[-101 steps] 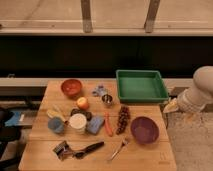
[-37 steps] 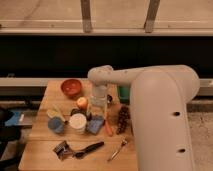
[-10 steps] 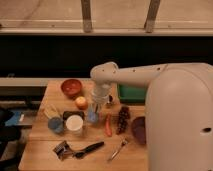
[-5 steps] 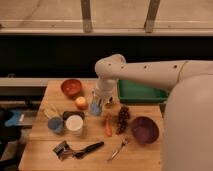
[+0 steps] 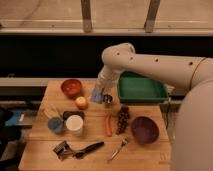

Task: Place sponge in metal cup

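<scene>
The gripper [image 5: 102, 92] has its jaws clenched on the flat, pale-blue sponge [image 5: 96, 94], with the small shiny metal cup [image 5: 107, 99] just beneath them.

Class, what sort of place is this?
Probably a kitchen-style test bench: a wooden table with a fork, carrot and red bowl; the robot's tool holds the sponge by the metal cup.

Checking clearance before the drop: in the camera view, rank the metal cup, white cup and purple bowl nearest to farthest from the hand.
The hand, holding the sponge, hangs at back centre.
1. metal cup, right beside it.
2. white cup, front left.
3. purple bowl, front right.
</scene>
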Robot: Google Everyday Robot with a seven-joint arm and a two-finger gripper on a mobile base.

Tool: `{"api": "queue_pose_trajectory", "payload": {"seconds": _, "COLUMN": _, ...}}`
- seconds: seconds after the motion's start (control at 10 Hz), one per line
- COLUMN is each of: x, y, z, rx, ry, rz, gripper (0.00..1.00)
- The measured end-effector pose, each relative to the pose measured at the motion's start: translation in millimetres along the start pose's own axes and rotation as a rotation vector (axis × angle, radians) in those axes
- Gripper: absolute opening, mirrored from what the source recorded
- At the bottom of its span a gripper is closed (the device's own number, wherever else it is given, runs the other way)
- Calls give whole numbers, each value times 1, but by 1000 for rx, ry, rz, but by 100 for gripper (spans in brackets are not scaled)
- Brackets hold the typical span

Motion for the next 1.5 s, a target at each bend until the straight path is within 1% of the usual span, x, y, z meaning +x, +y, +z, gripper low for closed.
{"api": "queue_pose_trajectory", "payload": {"seconds": 0.2, "x": -18, "y": -1, "z": 4, "rx": -15, "ry": 4, "rz": 21, "gripper": 0}}
{"api": "queue_pose_trajectory", "payload": {"seconds": 0.3, "x": -29, "y": -3, "z": 10, "rx": -27, "ry": 11, "rz": 38, "gripper": 0}}
{"api": "queue_pose_trajectory", "payload": {"seconds": 0.4, "x": -39, "y": -6, "z": 14, "rx": -38, "ry": 14, "rz": 57, "gripper": 0}}
{"api": "queue_pose_trajectory", "payload": {"seconds": 0.6, "x": -52, "y": -17, "z": 17, "rx": -53, "ry": 21, "rz": 71, "gripper": 0}}
{"api": "queue_pose_trajectory", "payload": {"seconds": 1.0, "x": -51, "y": -15, "z": 18, "rx": -52, "ry": 22, "rz": 69, "gripper": 0}}
{"api": "queue_pose_trajectory", "payload": {"seconds": 1.2, "x": -52, "y": -17, "z": 19, "rx": -47, "ry": 17, "rz": 75, "gripper": 0}}
{"api": "queue_pose_trajectory", "payload": {"seconds": 1.3, "x": -57, "y": -23, "z": 23, "rx": -44, "ry": 6, "rz": 111, "gripper": 0}}
{"api": "queue_pose_trajectory", "payload": {"seconds": 1.5, "x": -74, "y": -45, "z": 32, "rx": -38, "ry": -5, "rz": 173, "gripper": 0}}
